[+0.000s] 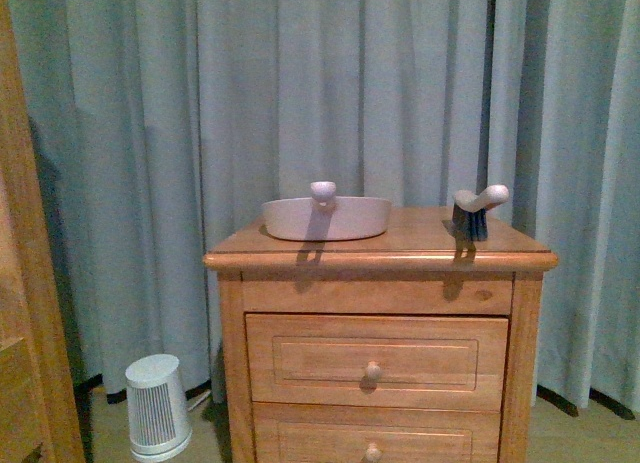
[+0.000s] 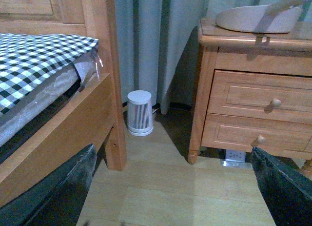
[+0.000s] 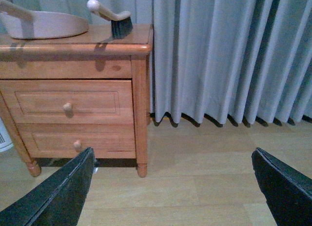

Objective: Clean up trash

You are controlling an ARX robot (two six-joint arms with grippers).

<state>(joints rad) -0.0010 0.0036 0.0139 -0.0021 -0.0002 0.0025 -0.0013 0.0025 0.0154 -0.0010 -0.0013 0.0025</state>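
The trash is out of view in every frame. A pale pinkish-white dustpan (image 1: pixel 326 216) rests on top of a wooden nightstand (image 1: pixel 380 313), with a small hand brush (image 1: pixel 476 210) standing near the right end. The dustpan (image 2: pixel 258 17) also shows in the left wrist view, and both dustpan (image 3: pixel 41 22) and brush (image 3: pixel 114 18) show in the right wrist view. My left gripper (image 2: pixel 173 187) hangs open above bare wooden floor. My right gripper (image 3: pixel 173 187) is open too, over the floor beside the nightstand. Neither arm appears in the front view.
A small white ribbed bin (image 1: pixel 158 405) stands on the floor left of the nightstand, close to a bed frame (image 2: pixel 73 123) with a checked cover. Grey-blue curtains (image 3: pixel 229 55) hang behind everything. A white wall socket (image 2: pixel 235 155) sits low under the nightstand.
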